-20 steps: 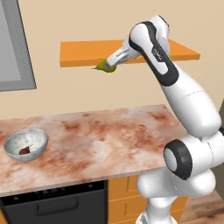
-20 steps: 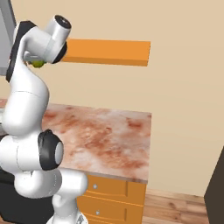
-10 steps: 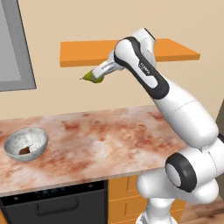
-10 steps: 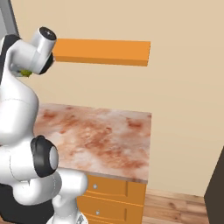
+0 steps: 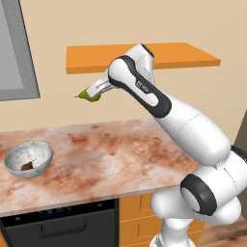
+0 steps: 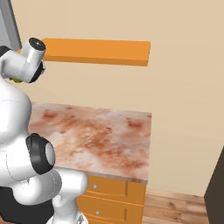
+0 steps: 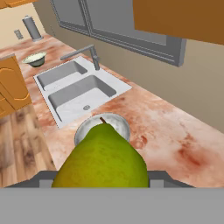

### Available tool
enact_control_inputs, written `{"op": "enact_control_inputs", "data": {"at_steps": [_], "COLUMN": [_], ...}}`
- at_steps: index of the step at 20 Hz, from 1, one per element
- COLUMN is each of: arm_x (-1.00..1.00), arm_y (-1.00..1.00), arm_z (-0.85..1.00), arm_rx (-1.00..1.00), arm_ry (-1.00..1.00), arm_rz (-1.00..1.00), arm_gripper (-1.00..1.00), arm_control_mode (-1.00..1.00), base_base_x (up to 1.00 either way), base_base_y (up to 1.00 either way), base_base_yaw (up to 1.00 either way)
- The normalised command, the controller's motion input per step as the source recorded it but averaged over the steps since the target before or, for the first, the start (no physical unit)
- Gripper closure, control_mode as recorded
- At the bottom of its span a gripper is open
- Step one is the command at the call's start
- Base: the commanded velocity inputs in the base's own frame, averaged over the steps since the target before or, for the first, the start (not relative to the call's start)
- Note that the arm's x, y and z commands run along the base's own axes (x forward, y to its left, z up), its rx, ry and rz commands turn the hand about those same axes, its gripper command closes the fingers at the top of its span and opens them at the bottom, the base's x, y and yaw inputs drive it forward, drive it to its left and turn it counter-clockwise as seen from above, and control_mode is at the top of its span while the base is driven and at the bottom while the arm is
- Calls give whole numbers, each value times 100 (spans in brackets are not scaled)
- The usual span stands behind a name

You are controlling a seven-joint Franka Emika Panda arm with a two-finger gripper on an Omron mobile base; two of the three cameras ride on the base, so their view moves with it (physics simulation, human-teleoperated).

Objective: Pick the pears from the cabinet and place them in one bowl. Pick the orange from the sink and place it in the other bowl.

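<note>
One yellow-green pear (image 5: 90,95) is held clamped in the gripper (image 5: 94,92) just under the cabinet (image 5: 144,55), stem pointing away from the arm, while the speckled bowl (image 5: 29,158) is seen well below on the counter (image 5: 106,159).

A large yellow-green pear (image 7: 103,159) with a short stem sits at 6 o'clock. Its tip overlaps a round speckled grey-white bowl (image 7: 120,124); a pale double-basin sink (image 7: 72,89) lies toward 10 o'clock.
</note>
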Motion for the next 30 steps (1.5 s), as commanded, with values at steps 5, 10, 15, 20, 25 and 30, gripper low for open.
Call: {"op": "enact_control_inputs", "data": {"at_steps": [5, 10, 15, 20, 25, 30], "arm_x": [10, 7, 6, 10, 5, 2], "arm_y": [45, 47, 49, 47, 48, 43], "arm_z": [-34, -33, -30, -26, -25, -28], "arm_rx": [0, 0, -2, -15, -13, -1], "arm_ry": [4, 3, 4, 1, 0, 0], "arm_rz": [0, 0, 0, -3, -9, -10], "arm_gripper": [100, 100, 100, 100, 100, 100], "arm_control_mode": [-100, -100, -100, -100, -100, -100], "base_base_x": [0, 0, 0, 0, 0, 0], "base_base_y": [0, 0, 0, 0, 0, 0], "base_base_yaw": [0, 0, 0, 0, 0, 0]}}
